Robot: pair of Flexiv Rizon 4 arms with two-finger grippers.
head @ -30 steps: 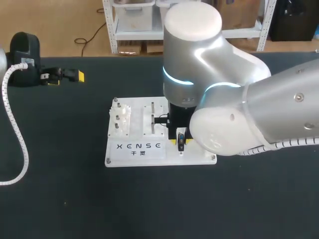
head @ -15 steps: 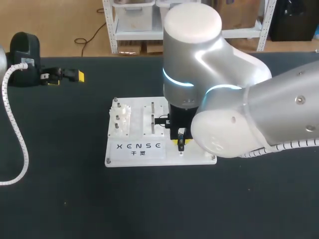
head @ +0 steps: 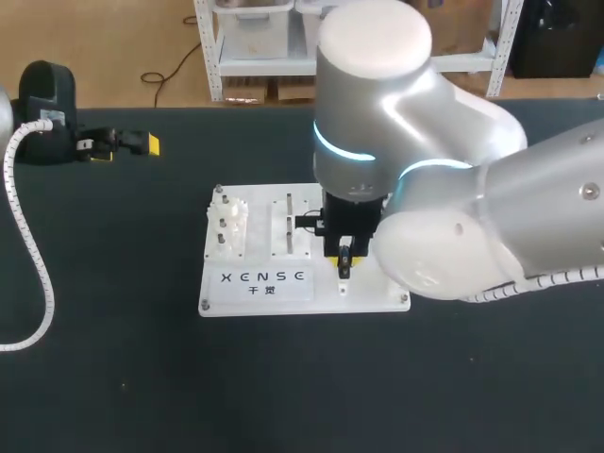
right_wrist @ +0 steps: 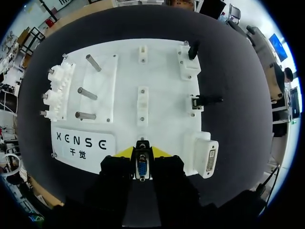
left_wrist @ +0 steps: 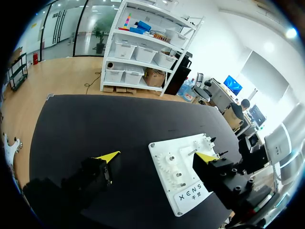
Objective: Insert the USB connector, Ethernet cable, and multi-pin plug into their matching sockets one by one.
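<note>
- Right gripper (right_wrist: 142, 152): is clenching the multi-pin plug (right_wrist: 142, 169), one yellow-tipped finger pressing each side.
- Multi-pin plug: is hanging over the near edge of the board (right_wrist: 164, 76), just right of its lettering. It is a small metal shell with a blue pin face in a black body.
- Matching socket (right_wrist: 208, 161): is sitting at the board's near right corner, beside the gripper and apart from the plug. It is a white moulded block with a long slotted face.
- Hazard: the shell is keyed, so approaching tilted or offset is likely to bend pins or jam it against the rim. The smooth shell could also be slipping between hard fingertips under push.
- Ethernet cable (right_wrist: 206, 100) and USB connector (right_wrist: 191, 49): black stubs, standing along the board's right edge and far right corner. Cannot tell how deep they are seated.
- Board: white, flat, glossy plastic, lying on the matte black table (head: 113, 377).
- Left gripper (left_wrist: 157, 156): released, holding nothing, near the table's far left edge.
</note>
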